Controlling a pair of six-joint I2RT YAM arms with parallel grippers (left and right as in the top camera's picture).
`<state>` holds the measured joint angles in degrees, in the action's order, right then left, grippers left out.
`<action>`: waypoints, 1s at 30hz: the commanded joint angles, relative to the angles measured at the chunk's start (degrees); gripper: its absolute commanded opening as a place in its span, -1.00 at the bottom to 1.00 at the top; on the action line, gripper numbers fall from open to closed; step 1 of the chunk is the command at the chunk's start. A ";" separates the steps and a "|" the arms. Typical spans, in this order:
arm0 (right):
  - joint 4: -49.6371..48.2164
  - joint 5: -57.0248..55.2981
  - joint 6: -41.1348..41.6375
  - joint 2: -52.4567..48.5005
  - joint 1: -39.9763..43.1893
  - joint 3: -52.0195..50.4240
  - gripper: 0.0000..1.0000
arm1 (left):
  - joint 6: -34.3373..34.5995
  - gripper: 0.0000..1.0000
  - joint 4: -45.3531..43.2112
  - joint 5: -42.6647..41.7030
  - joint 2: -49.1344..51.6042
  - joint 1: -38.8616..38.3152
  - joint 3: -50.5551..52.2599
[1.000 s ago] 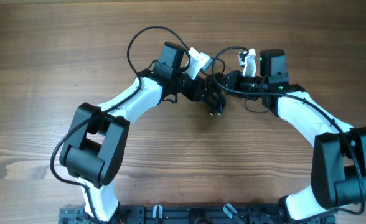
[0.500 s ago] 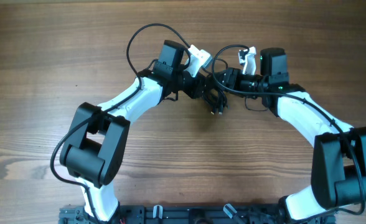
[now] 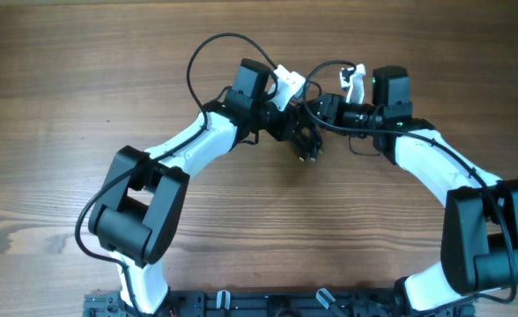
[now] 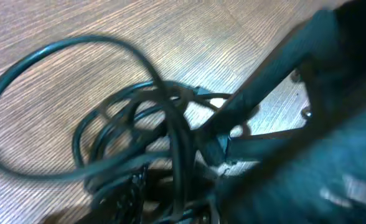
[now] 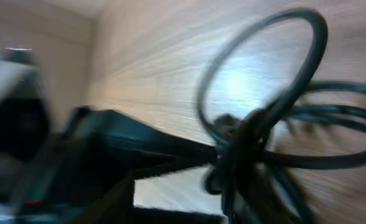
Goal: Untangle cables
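Note:
The cables (image 3: 307,142) are a small tangle of thin black cords at the middle back of the wooden table, between the two gripper tips. My left gripper (image 3: 295,132) reaches in from the left and is part open at the bundle. In the left wrist view the cables (image 4: 132,122) spread in loops and run down into my blurred jaws. My right gripper (image 3: 326,112) comes in from the right, close above the tangle. In the blurred right wrist view the cables (image 5: 276,127) loop to the right, and bare table shows between my dark fingers (image 5: 108,199).
A thick black arm wire (image 3: 208,51) arcs behind the left wrist, and another (image 3: 322,74) loops over the right one. White camera mounts (image 3: 289,83) sit on both wrists. The arm bases and a black rail (image 3: 268,304) line the front edge.
The left wrist has shifted slightly right and back. The right gripper has opened its jaws beside the tangle. The bundle has barely moved.

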<state>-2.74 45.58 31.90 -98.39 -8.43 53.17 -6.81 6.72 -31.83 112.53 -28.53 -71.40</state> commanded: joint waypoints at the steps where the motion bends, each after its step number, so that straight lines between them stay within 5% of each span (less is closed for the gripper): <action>1: -4.31 11.54 1.73 -0.72 1.64 -0.04 -0.07 | -0.26 -0.22 -0.52 1.44 0.74 -0.28 0.13; 10: 0.50 -6.49 1.07 -0.74 2.27 -0.04 0.01 | -0.28 -0.31 2.93 1.49 0.74 -0.09 0.13; 30: 13.92 -3.30 1.73 -0.76 -9.51 -0.04 -0.17 | 2.80 -0.47 9.46 -2.97 -1.99 6.67 0.13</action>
<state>11.35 40.07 33.19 -98.41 -15.07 53.17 -4.86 15.64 -31.46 112.53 -23.64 -71.40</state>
